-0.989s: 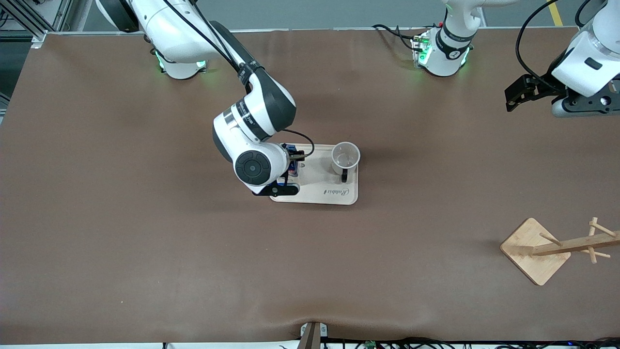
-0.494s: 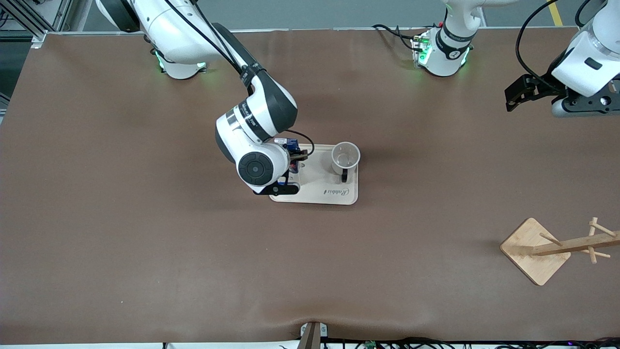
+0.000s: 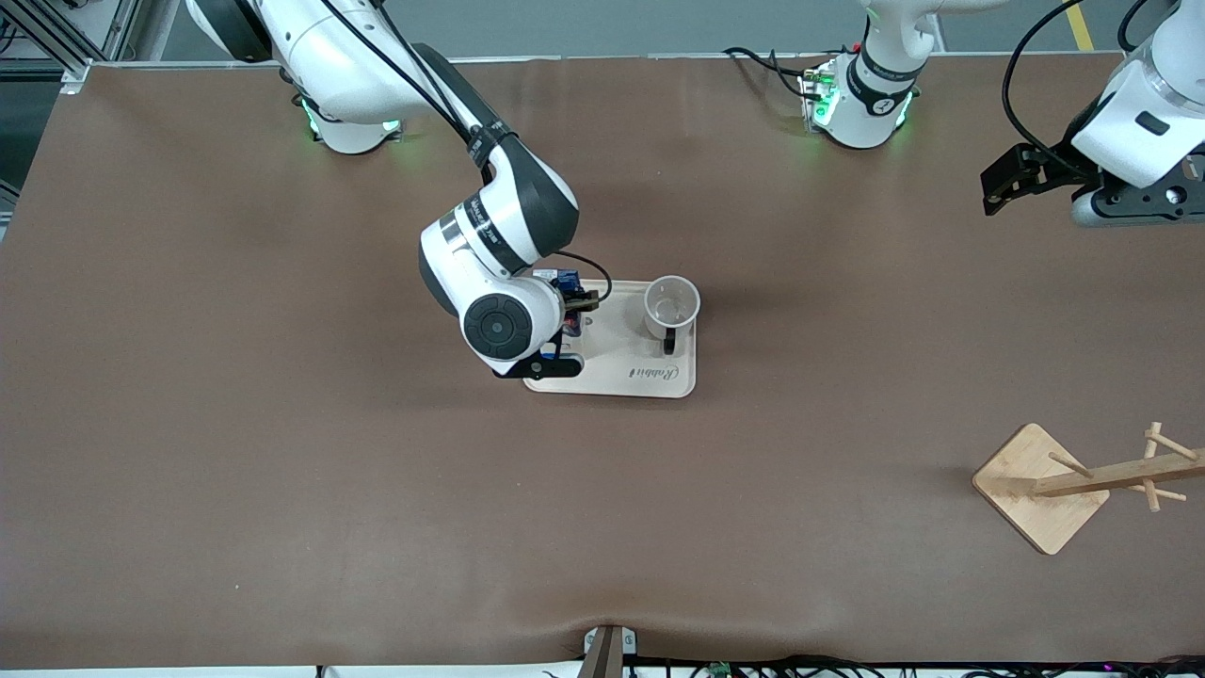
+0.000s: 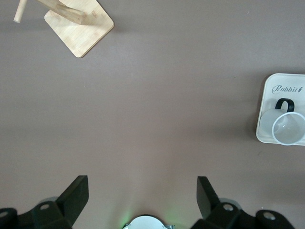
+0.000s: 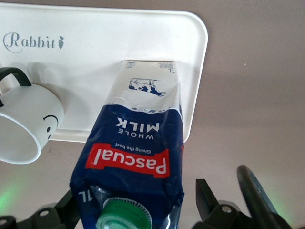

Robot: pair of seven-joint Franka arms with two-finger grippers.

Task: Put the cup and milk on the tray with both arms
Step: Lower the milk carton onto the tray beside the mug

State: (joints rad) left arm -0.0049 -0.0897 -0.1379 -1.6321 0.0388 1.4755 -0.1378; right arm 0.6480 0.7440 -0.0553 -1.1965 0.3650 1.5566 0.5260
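Observation:
The cream tray (image 3: 650, 377) lies mid-table. The white smiley cup (image 3: 671, 303) stands upright on it at the end toward the left arm. The dark blue milk (image 3: 567, 282) stands upright on the tray's other end. My right gripper (image 3: 565, 325) is over the milk, fingers open on either side of the carton's top, with a gap showing at one finger. In the right wrist view the milk (image 5: 136, 143), its green cap, the cup (image 5: 24, 124) and the tray (image 5: 95, 57) show between the gripper's (image 5: 138, 195) fingers. My left gripper (image 3: 1012, 179) is open and empty, raised at the left arm's end of the table.
A wooden rack with pegs on a square base (image 3: 1040, 490) stands near the front camera at the left arm's end. The left wrist view shows the left gripper (image 4: 141, 191), the rack base (image 4: 78, 26), the tray (image 4: 269, 102) and the cup (image 4: 287, 129).
My right gripper has opened wider, and more of the milk's top shows beside it. The milk, the cup and the left arm have not moved.

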